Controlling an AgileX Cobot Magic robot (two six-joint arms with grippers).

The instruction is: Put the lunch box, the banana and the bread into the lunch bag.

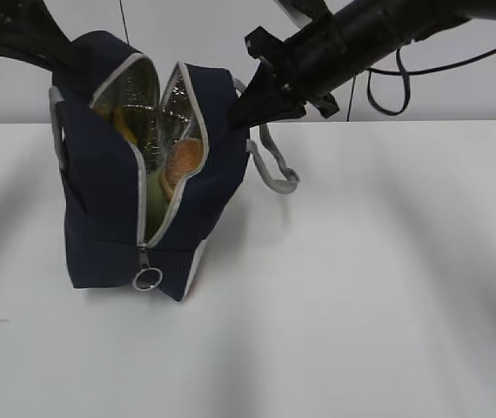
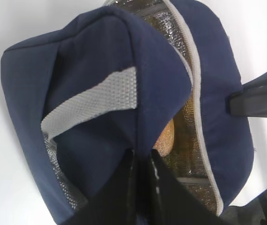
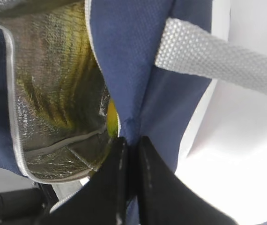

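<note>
White table (image 1: 387, 287), lunch bag (image 1: 109, 200) gaping, left gripper (image 2: 140, 161) and right gripper (image 3: 129, 145) each pinching its fabric edge.

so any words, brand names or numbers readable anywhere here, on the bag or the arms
None. The lunch bag shows only plain navy fabric, grey zipper trim and silver foil lining, with no print in any view. The left gripper and right gripper are plain black, unmarked.
</note>
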